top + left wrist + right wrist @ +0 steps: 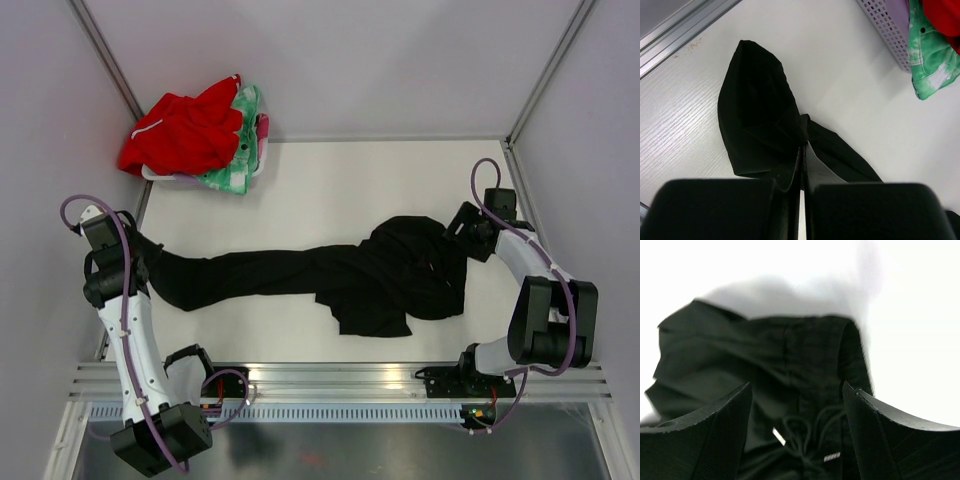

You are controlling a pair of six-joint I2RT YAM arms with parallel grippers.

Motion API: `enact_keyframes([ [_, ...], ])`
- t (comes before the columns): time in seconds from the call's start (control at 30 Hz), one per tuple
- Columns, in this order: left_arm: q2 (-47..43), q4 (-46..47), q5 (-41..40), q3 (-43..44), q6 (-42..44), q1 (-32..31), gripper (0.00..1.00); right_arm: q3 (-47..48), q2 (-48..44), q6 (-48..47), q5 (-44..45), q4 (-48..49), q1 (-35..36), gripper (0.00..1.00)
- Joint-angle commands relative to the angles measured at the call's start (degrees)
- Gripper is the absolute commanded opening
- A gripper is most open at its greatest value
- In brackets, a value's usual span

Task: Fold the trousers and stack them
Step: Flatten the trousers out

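Trousers (330, 275) lie stretched across the middle of the tabletop (350, 190), 1 leg running to the left of the frame, the bunched waist at centre right. Left end effector (143, 262) is pinched tight on the leg's end at the left edge. Right end effector (797, 390) stands wide over the waistband, its 2 fingers either side of the drawstring (805, 440), gripping nothing.

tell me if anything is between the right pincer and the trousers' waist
Nothing visible. The right pincer stands open right at the waist of the trousers, straddling the drawstring, with only black cloth in its gap. The red garment lies far off, back left.
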Motion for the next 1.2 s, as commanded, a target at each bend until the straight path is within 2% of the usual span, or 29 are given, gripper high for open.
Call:
enact_keyframes([
  [0.0,-0.04,2.61,0.71,-0.66,-0.43,-0.21,0.02,1.33,2.20,0.05,4.54,5.57,-0.60,0.79],
  [0.23,0.23,2.96,0.71,-1.19,-0.08,-0.21,0.02,1.95,7.03,0.05,4.73,9.44,-1.04,0.76],
  [0.33,0.23,3.22,0.71,-1.01,0.09,-0.21,0.02,1.77,8.27,0.57,3.15,11.46,-1.13,0.61],
  [0.4,0.40,3.75,0.71,-0.84,0.27,-0.21,0.02,1.77,8.36,0.58,3.06,13.65,-1.04,0.55],
  [0.5,0.75,4.89,0.80,-0.66,0.62,-0.21,0.02,3.26,8.71,-0.48,3.15,15.06,-1.13,0.23],
  [0.53,1.19,5.77,1.14,-0.05,0.80,-0.12,0.02,5.27,8.71,-1.09,2.62,14.28,-1.04,0.02],
  [0.63,2.51,7.09,3.08,2.58,0.97,-0.21,0.02,9.32,6.96,-2.15,0.43,12.35,-1.13,0.00],
  [0.73,5.05,8.67,6.32,9.51,1.32,-0.21,0.02,15.73,2.57,-2.76,-2.82,12.69,-1.04,0.00],
  [0.83,8.13,11.04,10.19,21.17,1.06,-0.21,0.02,27.65,-0.51,-2.94,-5.81,12.34,-1.13,0.00],
  [1.0,11.38,14.91,12.84,35.96,0.36,-0.12,0.02,39.89,-4.03,-1.36,-12.30,12.00,-1.13,0.00],
  [1.03,11.82,14.74,12.75,41.21,0.36,-0.12,0.02,43.13,-4.99,-1.10,-13.37,11.38,-1.13,0.00],
  [1.17,12.62,12.03,9.35,51.09,1.59,-0.21,0.02,45.28,-10.09,-2.58,-13.04,9.53,-1.13,0.00],
])
